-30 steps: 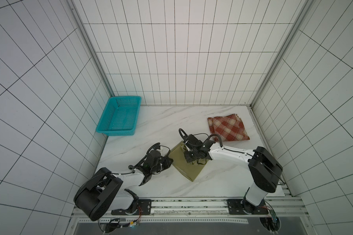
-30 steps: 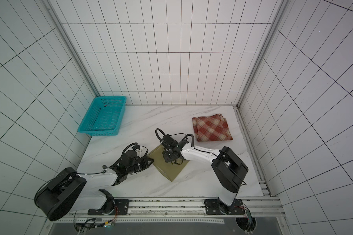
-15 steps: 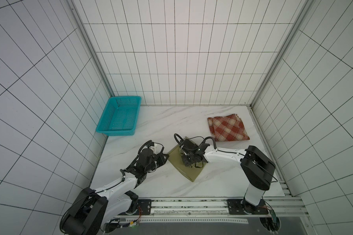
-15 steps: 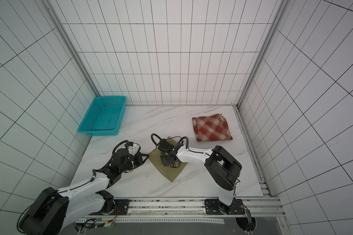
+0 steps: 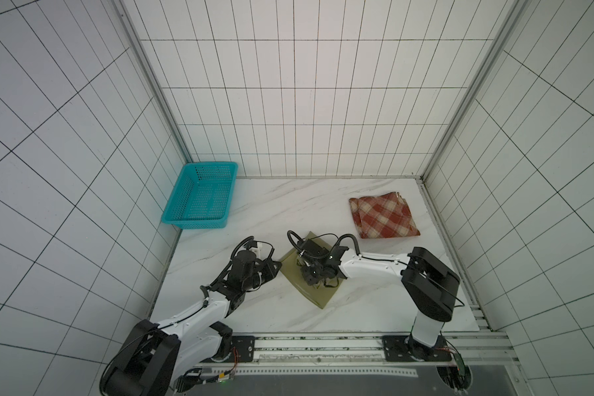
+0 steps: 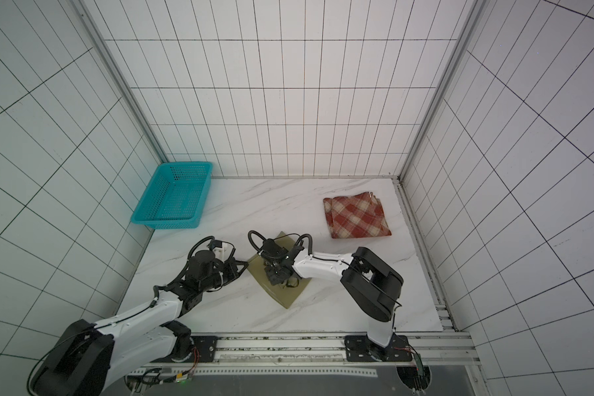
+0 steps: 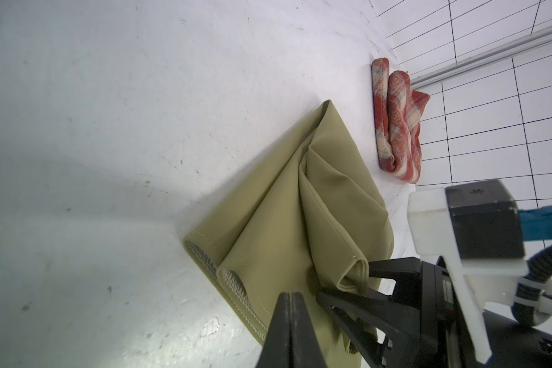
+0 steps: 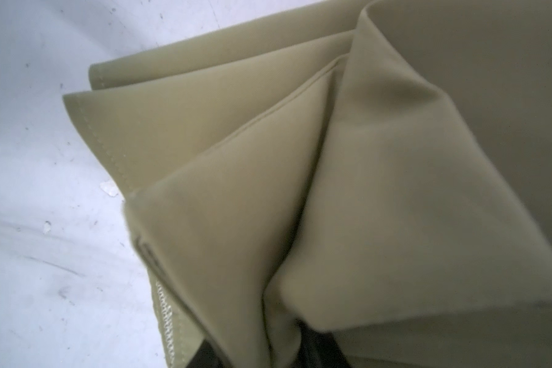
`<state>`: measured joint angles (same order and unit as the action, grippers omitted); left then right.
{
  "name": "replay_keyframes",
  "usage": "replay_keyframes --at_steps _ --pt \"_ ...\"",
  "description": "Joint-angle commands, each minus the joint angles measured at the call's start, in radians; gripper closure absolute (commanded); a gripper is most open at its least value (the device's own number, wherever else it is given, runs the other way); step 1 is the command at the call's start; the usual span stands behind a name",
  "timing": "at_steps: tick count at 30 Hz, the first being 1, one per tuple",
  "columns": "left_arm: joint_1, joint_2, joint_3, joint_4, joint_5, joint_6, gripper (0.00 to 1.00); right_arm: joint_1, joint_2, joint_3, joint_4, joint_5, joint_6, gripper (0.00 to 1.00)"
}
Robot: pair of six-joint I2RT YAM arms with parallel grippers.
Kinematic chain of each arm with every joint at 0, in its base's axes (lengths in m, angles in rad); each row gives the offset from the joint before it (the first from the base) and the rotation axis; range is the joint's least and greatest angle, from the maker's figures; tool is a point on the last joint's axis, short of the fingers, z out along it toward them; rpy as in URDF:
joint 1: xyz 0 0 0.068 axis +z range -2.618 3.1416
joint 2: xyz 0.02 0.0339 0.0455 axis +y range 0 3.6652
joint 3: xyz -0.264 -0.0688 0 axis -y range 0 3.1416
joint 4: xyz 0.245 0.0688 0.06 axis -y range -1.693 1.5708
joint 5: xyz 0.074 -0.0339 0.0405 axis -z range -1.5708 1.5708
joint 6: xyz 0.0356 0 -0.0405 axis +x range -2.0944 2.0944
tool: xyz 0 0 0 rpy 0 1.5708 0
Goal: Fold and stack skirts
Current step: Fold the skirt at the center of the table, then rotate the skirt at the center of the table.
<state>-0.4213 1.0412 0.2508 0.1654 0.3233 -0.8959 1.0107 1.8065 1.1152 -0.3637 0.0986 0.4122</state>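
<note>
The olive skirt (image 5: 318, 291) (image 6: 287, 293) lies folded at the table's front middle, its layers fanned out in the left wrist view (image 7: 268, 223) and filling the right wrist view (image 8: 300, 159). My right gripper (image 5: 310, 274) (image 6: 277, 274) (image 7: 344, 280) rests on it with jaws parted, a loose fold of olive cloth between the fingers (image 7: 348, 306). My left gripper (image 5: 275, 269) (image 6: 242, 267) (image 7: 290, 298) is shut and empty at the skirt's left edge. Folded at the back right is the plaid skirt (image 5: 383, 215) (image 6: 356, 216) (image 7: 399, 121).
A teal perforated basket (image 5: 201, 195) (image 6: 172, 195) stands empty at the back left against the wall. Tiled walls close the table on three sides, and a metal rail (image 5: 323, 346) runs along its front edge.
My right gripper has slid a little left over the olive skirt and its jaws have parted. The left arm has drawn back a little and risen, its gripper staying shut by the skirt's edge.
</note>
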Motion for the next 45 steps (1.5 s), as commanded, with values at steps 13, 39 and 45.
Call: replay_keyframes --at_steps 13,39,45 --pt "0.009 -0.029 0.006 -0.018 0.01 0.034 1.0 0.016 -0.105 -0.033 0.015 -0.103 0.064 0.49" --pt "-0.165 0.389 0.351 0.1 0.045 0.082 1.0 -0.241 -0.331 -0.361 0.354 -0.445 0.129 1.0" --pt "-0.168 0.494 0.334 0.175 0.026 0.074 1.0 -0.229 -0.296 -0.42 0.421 -0.48 0.151 1.0"
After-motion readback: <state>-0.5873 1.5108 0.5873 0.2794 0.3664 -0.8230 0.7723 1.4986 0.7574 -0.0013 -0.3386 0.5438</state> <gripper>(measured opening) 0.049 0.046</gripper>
